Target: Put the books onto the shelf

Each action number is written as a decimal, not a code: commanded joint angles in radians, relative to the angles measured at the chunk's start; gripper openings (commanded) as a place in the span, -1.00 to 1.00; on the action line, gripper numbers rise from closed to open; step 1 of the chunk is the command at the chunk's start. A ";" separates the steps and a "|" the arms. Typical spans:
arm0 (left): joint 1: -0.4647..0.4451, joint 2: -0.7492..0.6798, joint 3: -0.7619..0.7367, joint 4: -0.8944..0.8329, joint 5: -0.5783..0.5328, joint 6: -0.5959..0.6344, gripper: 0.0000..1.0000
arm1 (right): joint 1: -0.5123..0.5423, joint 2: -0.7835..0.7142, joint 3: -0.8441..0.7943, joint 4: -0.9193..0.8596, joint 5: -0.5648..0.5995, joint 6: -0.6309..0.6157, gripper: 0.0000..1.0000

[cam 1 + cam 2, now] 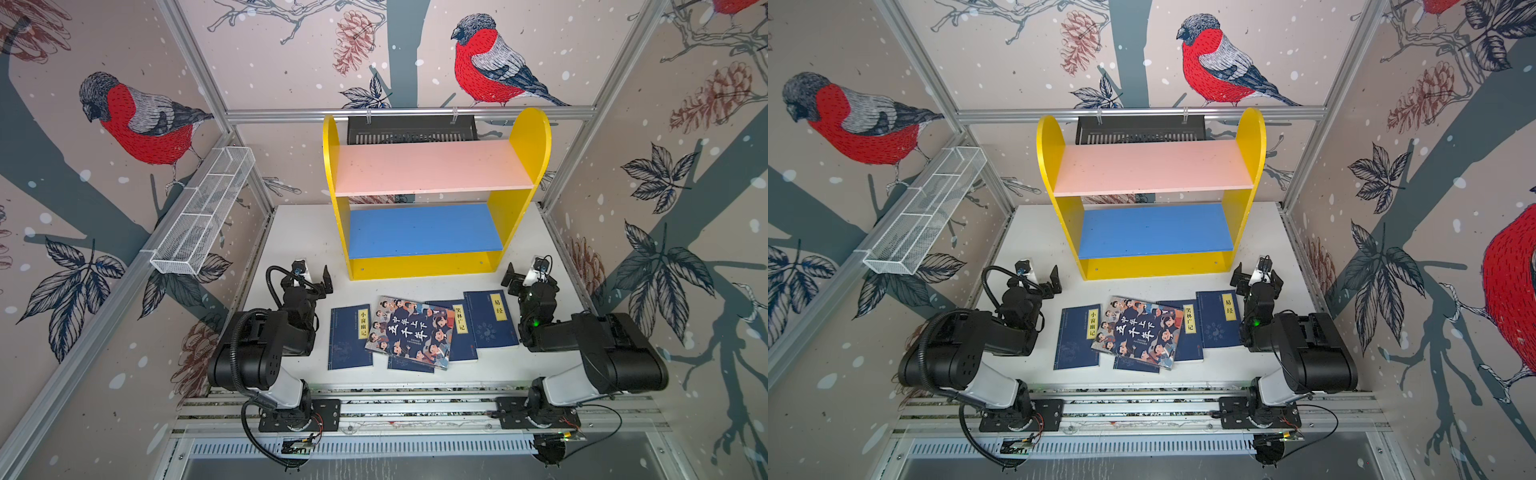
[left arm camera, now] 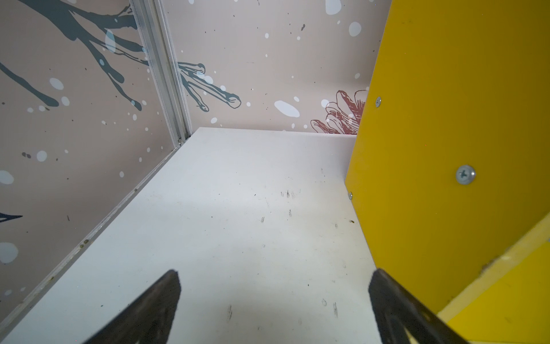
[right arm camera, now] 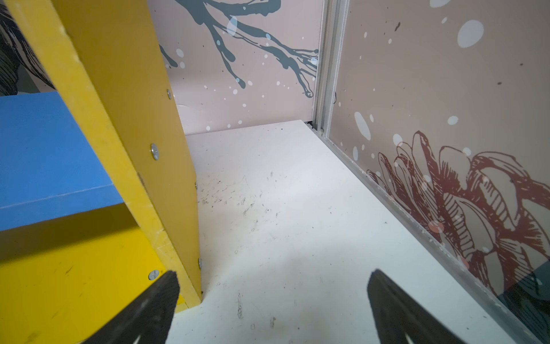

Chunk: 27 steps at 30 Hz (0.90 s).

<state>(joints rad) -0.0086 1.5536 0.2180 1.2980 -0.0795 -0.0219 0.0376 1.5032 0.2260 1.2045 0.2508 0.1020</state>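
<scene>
Several books lie flat on the white table in front of the shelf in both top views. A cartoon-cover book rests askew on top of navy ones. One navy book lies to its left, two more to its right, and another edge peeks out below. The yellow shelf has a bare pink board and a bare blue board. My left gripper is open over bare table beside the shelf's left panel. My right gripper is open beside the right panel.
A white wire-mesh basket hangs on the left wall frame. A black slotted tray hangs on the back rail behind the shelf. Patterned walls with aluminium frames close in the table on three sides. Narrow strips of table run between the shelf and each side wall.
</scene>
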 commanded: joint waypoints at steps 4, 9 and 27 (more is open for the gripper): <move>0.000 0.000 0.006 0.022 -0.007 0.005 0.98 | -0.001 -0.003 0.004 0.004 -0.003 -0.007 1.00; 0.000 0.000 0.006 0.022 -0.007 0.005 0.98 | 0.000 -0.003 0.004 0.004 -0.004 -0.008 1.00; -0.011 0.001 0.011 0.014 -0.011 0.017 0.98 | -0.002 -0.003 0.004 0.003 -0.008 -0.006 1.00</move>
<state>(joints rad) -0.0166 1.5539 0.2230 1.2972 -0.0811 -0.0189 0.0357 1.5032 0.2264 1.2045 0.2504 0.1020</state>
